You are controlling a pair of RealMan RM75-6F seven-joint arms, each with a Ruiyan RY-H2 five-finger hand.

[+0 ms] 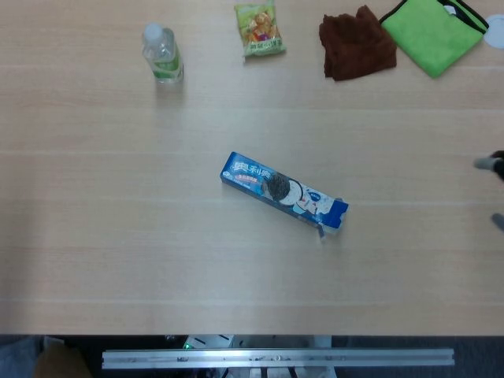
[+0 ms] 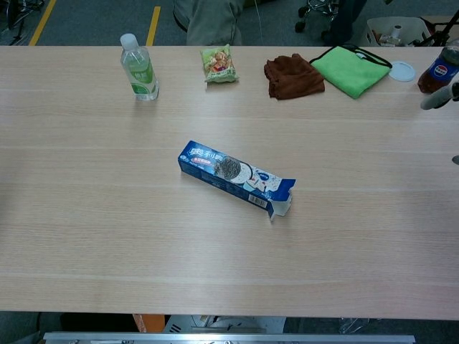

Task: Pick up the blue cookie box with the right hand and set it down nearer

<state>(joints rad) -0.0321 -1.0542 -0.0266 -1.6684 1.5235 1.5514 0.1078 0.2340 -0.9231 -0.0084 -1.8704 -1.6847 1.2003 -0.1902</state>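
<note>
Pale wood table (image 1: pixel 118 260) bears the blue cookie box (image 1: pixel 283 190); right hand's (image 2: pixel 443 97) fingers unclear at the edge.

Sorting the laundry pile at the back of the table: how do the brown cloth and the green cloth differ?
The brown cloth is dark and crumpled into a bunched heap; the green cloth is bright and lies flat, neatly folded. The green cloth has a dark trimmed edge, while the brown cloth shows none. The green cloth covers more table than the brown cloth. Both lie side by side at the far edge, beyond the blue cookie box.
</note>
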